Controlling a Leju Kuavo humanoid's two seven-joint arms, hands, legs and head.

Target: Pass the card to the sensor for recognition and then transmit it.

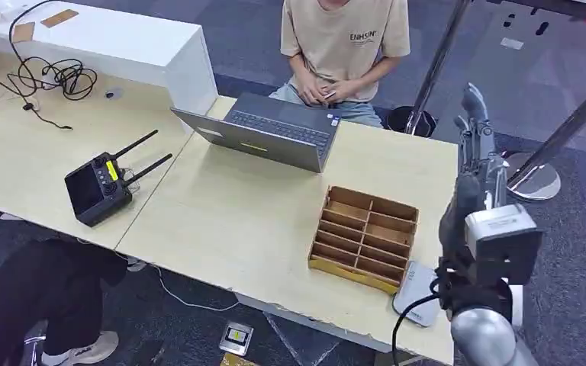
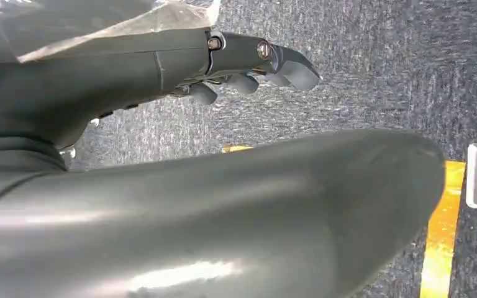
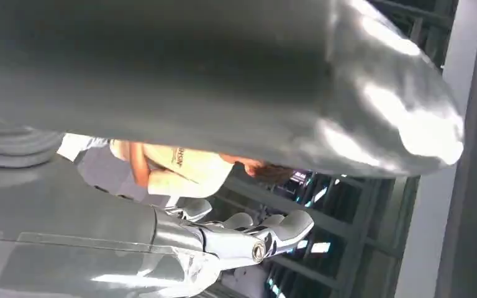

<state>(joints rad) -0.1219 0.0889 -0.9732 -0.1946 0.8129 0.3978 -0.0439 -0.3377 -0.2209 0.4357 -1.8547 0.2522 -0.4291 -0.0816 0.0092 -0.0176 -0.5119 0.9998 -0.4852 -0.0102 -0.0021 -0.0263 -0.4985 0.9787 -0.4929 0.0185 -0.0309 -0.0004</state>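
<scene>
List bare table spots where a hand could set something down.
Widest free patch: between the remote, laptop and wooden divider tray. Another strip between the tray and the table's far edge. Crowded: the tray's near corner by the grey sensor pad, under the right hand.

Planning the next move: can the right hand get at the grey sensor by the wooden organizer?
Probably yes: the right hand is raised, holding nothing, and the sensor lies uncovered beside the organizer.

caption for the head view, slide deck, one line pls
Right robot hand raised empty beside the wooden divider tray; grey sensor pad at the table edge, person seated behind the laptop.
</scene>
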